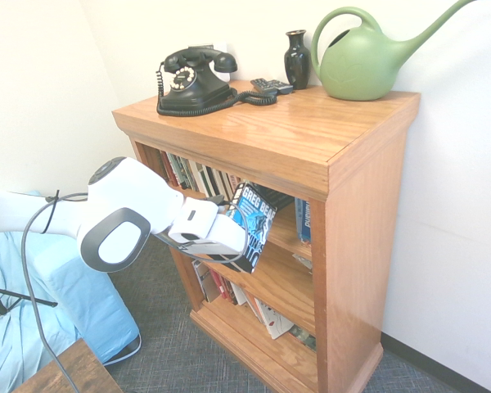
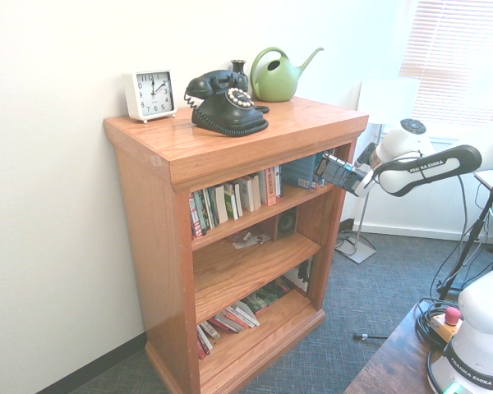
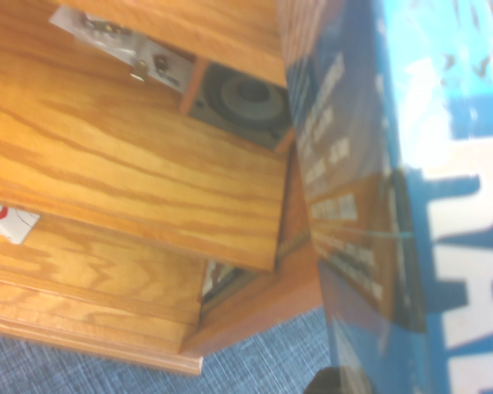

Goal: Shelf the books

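The orange-brown glossy wooden bookcase (image 1: 270, 135) is standing against the white wall, the top and bottom of its three open levels already carrying books. The white Franka arm is reaching in at the top level's open front, and its two-finger gripper (image 1: 229, 237) is clamping the thick blue paperback lettered GREG BEAR (image 1: 252, 217), tilted, cover facing outward. Judging by this, the task is roughly at its midpoint: the paperback is picked and carried up to the front edge of the top level, but is not yet in, so sliding it into the gap at 3 o'clock of the row of thin mixed-colour spines (image 2: 234, 197) and letting go are still to come.

Only the second exterior view is showing the white square clock (image 2: 150, 93) on the top slab and that gap. Both exterior views are showing the small black vase (image 1: 296, 57) at 9 o'clock of the green watering can (image 1: 364, 65). The black rotary telephone (image 1: 195, 80) is showing in both. The wrist view and the second exterior view are showing a dark round speaker (image 3: 245, 103) on the middle level.
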